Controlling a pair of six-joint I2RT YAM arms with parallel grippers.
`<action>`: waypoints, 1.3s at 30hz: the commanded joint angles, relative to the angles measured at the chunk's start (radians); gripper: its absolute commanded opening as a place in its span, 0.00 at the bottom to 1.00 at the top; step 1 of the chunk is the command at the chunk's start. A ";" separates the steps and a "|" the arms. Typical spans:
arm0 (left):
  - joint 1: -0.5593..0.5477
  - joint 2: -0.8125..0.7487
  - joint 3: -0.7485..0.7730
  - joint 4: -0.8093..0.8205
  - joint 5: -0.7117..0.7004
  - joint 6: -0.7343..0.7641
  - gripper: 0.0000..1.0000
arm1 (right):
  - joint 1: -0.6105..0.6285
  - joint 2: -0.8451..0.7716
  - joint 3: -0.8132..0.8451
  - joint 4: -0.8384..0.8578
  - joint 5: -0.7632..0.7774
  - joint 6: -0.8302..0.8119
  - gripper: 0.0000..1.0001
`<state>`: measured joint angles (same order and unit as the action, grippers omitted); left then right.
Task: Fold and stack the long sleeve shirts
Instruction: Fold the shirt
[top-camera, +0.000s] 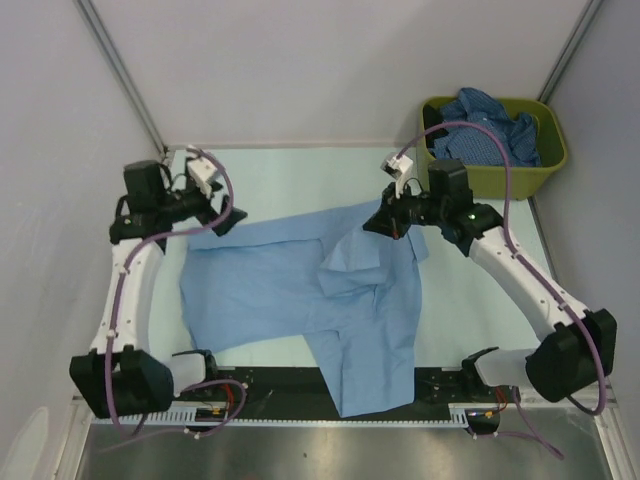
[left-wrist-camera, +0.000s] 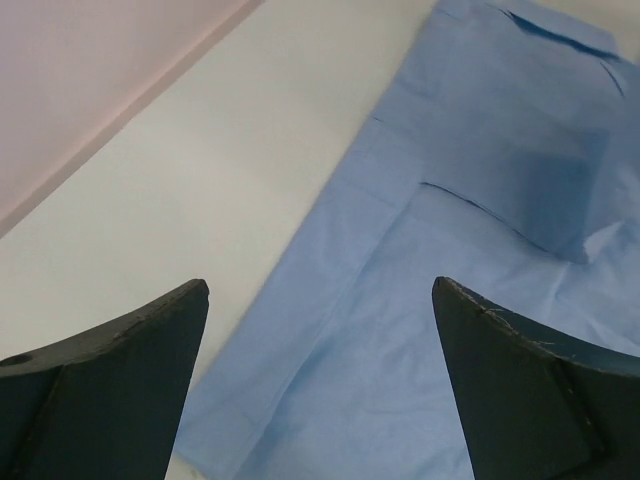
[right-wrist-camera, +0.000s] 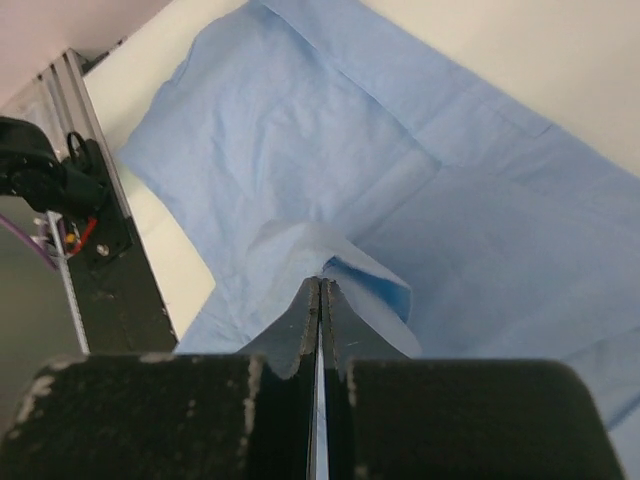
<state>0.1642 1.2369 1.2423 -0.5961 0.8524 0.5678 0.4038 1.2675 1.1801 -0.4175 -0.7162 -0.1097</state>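
The right claw (right-wrist-camera: 320, 287) pinches a raised fold of the blue shirt (top-camera: 265, 290). The left claw (left-wrist-camera: 320, 300) gapes wide, empty, over the shirt's edge on the counter (top-camera: 300, 175).

Both arms have white tube parts and big black joints. The left arm (top-camera: 128, 290) and the right arm (top-camera: 520, 275) each carry a thin purple cable (top-camera: 222, 195). A small white box (top-camera: 203, 170) sits on each wrist. A tiny green light (top-camera: 470, 213) glows on the right arm. The left gripper (left-wrist-camera: 320, 295) has two dark grey wedge fingers (left-wrist-camera: 110, 380). The right gripper (right-wrist-camera: 320, 290) has dark fingers with scuffed pale edges
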 joint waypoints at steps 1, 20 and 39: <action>-0.232 -0.160 -0.217 0.137 -0.066 -0.017 0.99 | 0.038 0.061 0.032 0.196 -0.006 0.189 0.00; -0.520 -0.353 -0.572 0.294 -0.558 -0.442 0.99 | 0.158 0.636 0.357 0.186 0.000 0.427 0.37; -1.023 0.252 -0.417 0.433 -0.884 -0.183 0.86 | -0.062 0.500 0.099 -0.061 0.043 0.113 0.47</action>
<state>-0.8265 1.3777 0.7574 -0.2241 0.0788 0.3004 0.3653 1.7432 1.2724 -0.4400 -0.6704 0.0433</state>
